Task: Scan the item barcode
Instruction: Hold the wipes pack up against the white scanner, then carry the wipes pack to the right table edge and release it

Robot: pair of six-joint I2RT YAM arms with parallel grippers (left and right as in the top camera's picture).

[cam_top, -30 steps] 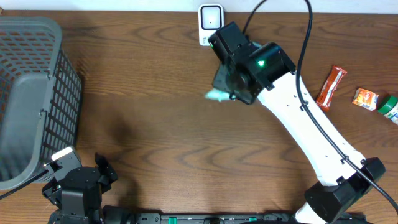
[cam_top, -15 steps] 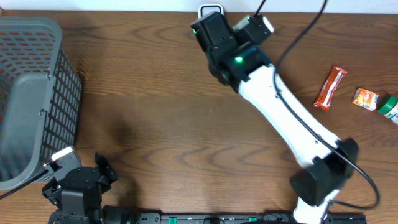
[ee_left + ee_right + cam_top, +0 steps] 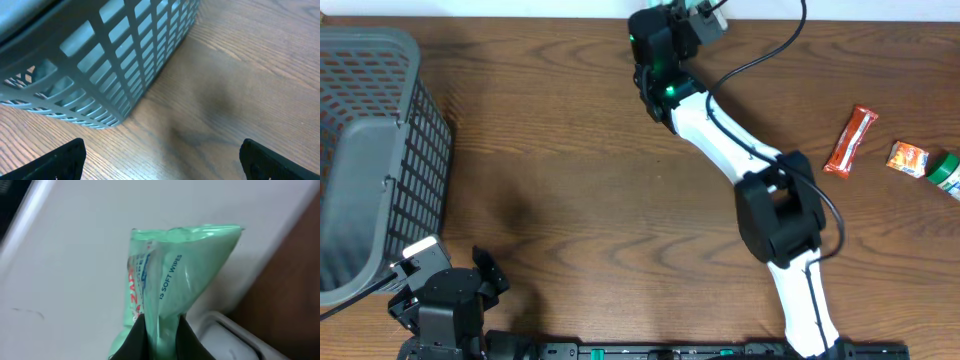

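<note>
The right end effector (image 3: 160,330) pinches the green wipes pack (image 3: 180,275); the left end effector (image 3: 160,155) is wide open, empty. Point the barcode at the scanner (image 3: 227,330), steady.

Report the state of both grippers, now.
Left gripper: open, holding nothing.
Right gripper: shut on the green wipes pack.

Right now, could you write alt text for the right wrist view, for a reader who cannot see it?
The right gripper is shut on a green pack of soft wipes, which fills the middle of the frame against a white surface. The corner of a white device and some brown wooden table show at the right.
</note>
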